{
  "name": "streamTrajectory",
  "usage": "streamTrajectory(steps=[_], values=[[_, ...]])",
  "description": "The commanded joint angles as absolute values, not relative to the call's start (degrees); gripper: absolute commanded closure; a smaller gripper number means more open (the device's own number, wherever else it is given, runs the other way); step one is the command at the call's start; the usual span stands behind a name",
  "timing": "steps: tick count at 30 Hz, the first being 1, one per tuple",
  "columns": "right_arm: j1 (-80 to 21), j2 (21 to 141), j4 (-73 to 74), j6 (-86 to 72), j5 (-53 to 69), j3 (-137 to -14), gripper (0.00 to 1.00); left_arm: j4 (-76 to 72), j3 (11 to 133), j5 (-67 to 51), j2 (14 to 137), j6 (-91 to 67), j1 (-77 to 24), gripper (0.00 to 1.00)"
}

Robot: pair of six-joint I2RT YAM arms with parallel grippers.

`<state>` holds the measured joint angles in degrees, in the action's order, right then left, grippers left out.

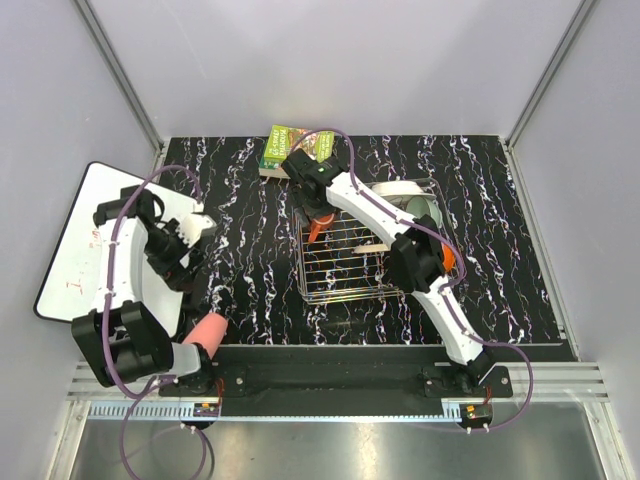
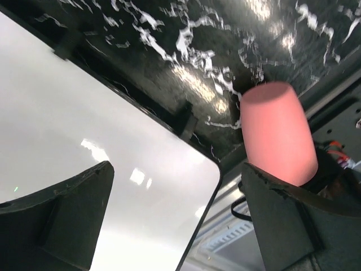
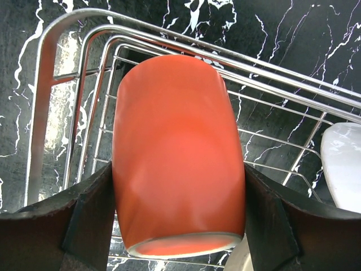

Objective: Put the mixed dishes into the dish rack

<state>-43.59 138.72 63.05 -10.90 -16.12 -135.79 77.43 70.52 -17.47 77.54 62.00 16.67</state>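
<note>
My right gripper [image 1: 320,222] [image 3: 177,195] is shut on an orange-red cup [image 3: 177,158] and holds it over the far left corner of the silver wire dish rack [image 1: 340,285] [image 3: 62,84]. In the rack's far right part stand a large white plate [image 1: 398,189] [image 3: 343,164] and a pale green bowl [image 1: 440,211]. An orange-sided bowl [image 1: 449,259] is half hidden by the right arm. A pink cup [image 1: 206,329] [image 2: 276,132] lies on its side by the left arm's base. My left gripper [image 1: 198,226] [image 2: 175,220] is open and empty above the white board's edge.
The white board with red scribbles [image 1: 85,235] [image 2: 84,135] lies at the left, partly off the black marble table top. A green book [image 1: 293,147] lies at the far edge behind the rack. Grey walls enclose the table on three sides.
</note>
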Motion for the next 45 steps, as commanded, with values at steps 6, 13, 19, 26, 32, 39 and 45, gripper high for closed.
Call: streamTrajectory(steps=[6, 13, 19, 26, 32, 39, 45], values=[[-43.24, 135.72, 61.53, -10.11, -20.56, -137.56, 1.0, 88.59, 68.46, -15.64, 77.34, 65.3, 16.88, 0.01], [-43.42, 130.08, 62.31, -10.11, -18.9, -133.16, 1.0, 88.33, 69.52, -18.72, 77.52, 64.07, 14.68, 0.01], [-44.82, 125.69, 62.93, -9.58, -18.28, -129.82, 1.0, 86.84, 68.73, -19.6, 77.61, 63.72, 14.33, 0.01], [-45.26, 123.57, 64.68, -10.19, -14.78, -127.27, 1.0, 85.87, 68.38, -20.92, 77.61, 63.55, 14.24, 0.01], [-46.14, 121.73, 65.83, -10.98, -10.12, -122.88, 1.0, 84.91, 68.47, -21.45, 77.69, 63.9, 14.06, 0.01], [-46.23, 123.74, 66.53, -10.72, -8.97, -123.39, 1.0, 84.55, 69.17, -22.59, 78.57, 63.63, 13.97, 0.01], [-46.23, 129.1, 67.06, -10.55, -7.74, -128.05, 1.0, 84.64, 69.7, -22.06, 77.7, 63.81, 13.89, 0.01]])
